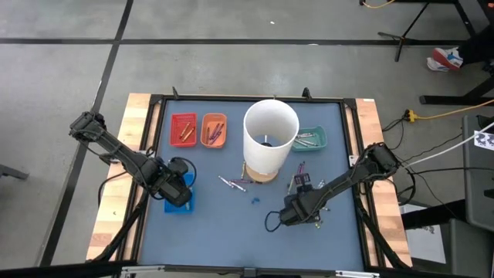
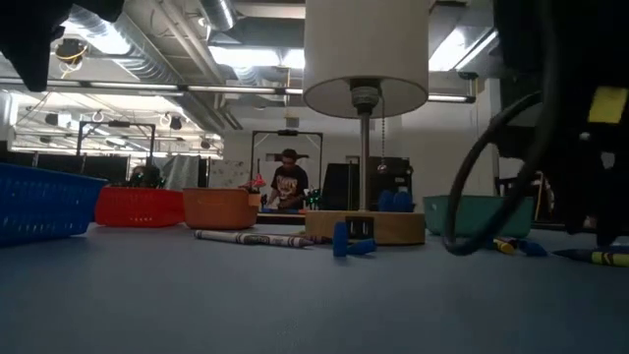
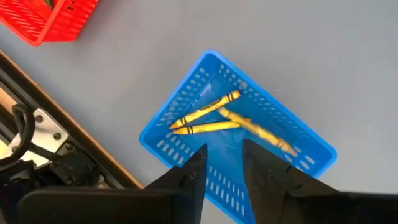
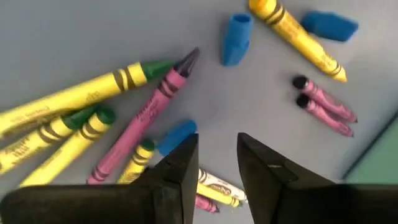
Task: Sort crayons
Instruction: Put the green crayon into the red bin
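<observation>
Overhead, left claw [image 3: 222, 163] slightly parted, empty, above blue tray [image 3: 314, 149]; right claw [image 4: 217, 163] likewise over loose crayons [image 4: 149, 112].

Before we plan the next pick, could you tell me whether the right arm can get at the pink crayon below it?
Probably yes: the right gripper hangs open over the pink crayon, which lies uncovered, though yellow crayons crowd close beside it.

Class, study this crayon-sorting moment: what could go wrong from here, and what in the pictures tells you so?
1. The right hand hovers open over tightly packed crayons; closing might pinch two at once or nudge neighbours.
2. The tall white cylinder stands close beside that pile, so the right arm could bump it.
3. The left hand hangs well above the blue tray; moving down might catch its rim.
</observation>
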`<state>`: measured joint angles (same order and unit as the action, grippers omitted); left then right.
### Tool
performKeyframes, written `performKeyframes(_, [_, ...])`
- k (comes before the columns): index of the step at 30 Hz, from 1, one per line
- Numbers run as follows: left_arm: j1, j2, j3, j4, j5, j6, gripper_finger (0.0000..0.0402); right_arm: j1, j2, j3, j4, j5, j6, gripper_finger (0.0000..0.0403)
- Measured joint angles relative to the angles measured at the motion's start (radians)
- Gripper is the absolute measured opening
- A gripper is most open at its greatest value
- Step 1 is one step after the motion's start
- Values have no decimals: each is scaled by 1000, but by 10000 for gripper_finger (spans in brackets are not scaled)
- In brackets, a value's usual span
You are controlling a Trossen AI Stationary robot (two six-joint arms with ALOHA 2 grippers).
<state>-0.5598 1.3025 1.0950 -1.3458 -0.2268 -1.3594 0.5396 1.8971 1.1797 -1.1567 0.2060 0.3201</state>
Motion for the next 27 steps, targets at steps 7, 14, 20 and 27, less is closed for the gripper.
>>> performKeyframes(7, [0, 1, 0, 4, 0, 0, 86, 18, -63, 0, -52, 57, 43, 111])
performKeyframes(14, [0, 0, 0, 7, -1, 0, 86, 17, -216, -58, -37, 70, 81, 111])
performKeyframes(20, [0, 1, 0, 26, -2, 0, 86, 18, -387, -221, 32, -33, 268, 111])
performKeyframes(27, [0, 1, 0, 30, -5, 0, 86, 66, -514, -404, 303, -263, 408, 111])
